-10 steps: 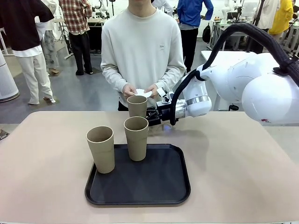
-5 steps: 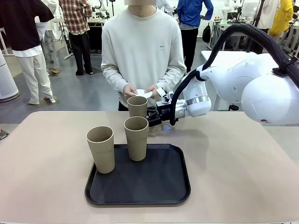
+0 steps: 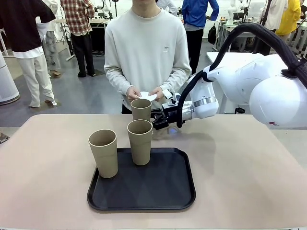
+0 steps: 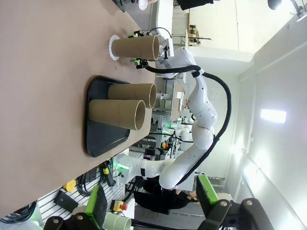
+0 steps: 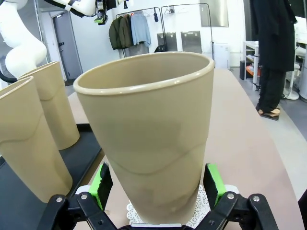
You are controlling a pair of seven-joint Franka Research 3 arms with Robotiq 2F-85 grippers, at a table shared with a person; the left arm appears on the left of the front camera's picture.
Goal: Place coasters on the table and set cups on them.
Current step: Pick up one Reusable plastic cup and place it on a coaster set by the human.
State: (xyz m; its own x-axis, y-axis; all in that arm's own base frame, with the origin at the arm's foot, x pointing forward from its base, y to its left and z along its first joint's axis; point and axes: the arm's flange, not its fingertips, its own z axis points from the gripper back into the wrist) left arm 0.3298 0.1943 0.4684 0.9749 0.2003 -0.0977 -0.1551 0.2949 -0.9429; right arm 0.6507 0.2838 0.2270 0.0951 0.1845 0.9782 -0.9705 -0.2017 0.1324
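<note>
Grey floor (image 3: 81, 98), bystanders (image 3: 26, 43) behind; white wall (image 5: 186, 17), grey door (image 5: 64, 45), clothes rack (image 5: 136, 26).

right gripper (image 3: 155, 120) edged back from rear cup (image 3: 141, 109).

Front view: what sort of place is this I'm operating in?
Likely an open lab or workshop hall: a grey floor with people standing about, a white table behind the person, and a coat rack by the wall.

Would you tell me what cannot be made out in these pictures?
Front view: base of the far cup and its coaster, hidden behind the nearer cup.
Front view: how many coasters the person's hands hold; too small.
Right wrist view: that cup's base, behind the right gripper.
</note>
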